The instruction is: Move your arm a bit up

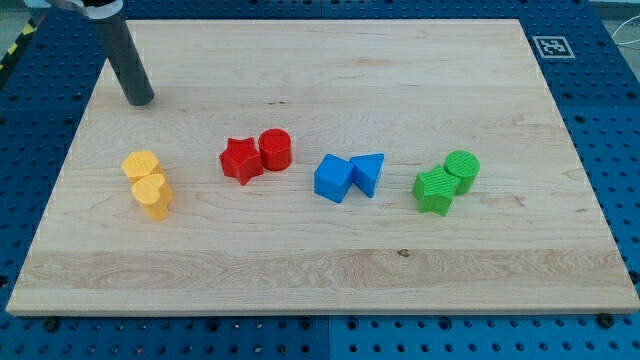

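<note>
Tool tip [139,100]: parked at the upper left of the counter [330,270], well apart from every block. It's a plain dark rod, so nothing to spread, squeeze or pinch; it's just resting bare on the wood, touching nothing else.
Task thing: the arm itself, to be nudged a bit toward the view's top, where only a short strip of wood is left before the edge.
Yellow pair: yellow hexagon-ish block [141,165] and yellow rounded block [152,196], touching, below the tip and closest to it.
Red pair: red star [240,159] pressed against red cylinder [276,149], mid-board.
Blue pair: blue cube [333,178] touching blue triangle [367,172], right of centre.
Green pair: green blocky shape [435,190] (exact shape can't be made out) against green cylinder [462,168], over at the right.
Risk, overshoot: judged the main one. With so little wood above the tip, too long a move could carry the rod off the counter edge.
Risk, drift: if the path were skewed downward, the yellow pair would be clipped first.
Risk, blocks: otherwise low, since nothing lies above the tip.
</note>
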Controlling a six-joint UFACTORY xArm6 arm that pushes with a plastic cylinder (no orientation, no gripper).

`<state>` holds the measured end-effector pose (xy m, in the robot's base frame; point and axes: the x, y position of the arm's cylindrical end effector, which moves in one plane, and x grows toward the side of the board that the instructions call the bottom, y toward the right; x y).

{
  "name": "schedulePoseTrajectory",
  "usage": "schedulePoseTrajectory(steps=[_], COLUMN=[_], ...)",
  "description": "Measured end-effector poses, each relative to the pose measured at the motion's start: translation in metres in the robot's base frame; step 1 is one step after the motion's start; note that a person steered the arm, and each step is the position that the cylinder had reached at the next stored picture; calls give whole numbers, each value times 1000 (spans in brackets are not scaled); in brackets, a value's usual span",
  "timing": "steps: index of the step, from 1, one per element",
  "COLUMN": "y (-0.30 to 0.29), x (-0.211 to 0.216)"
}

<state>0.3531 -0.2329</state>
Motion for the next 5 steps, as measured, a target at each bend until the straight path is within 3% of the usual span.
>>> schedulePoseTrajectory(steps=[5], y=[0], x=[-5])
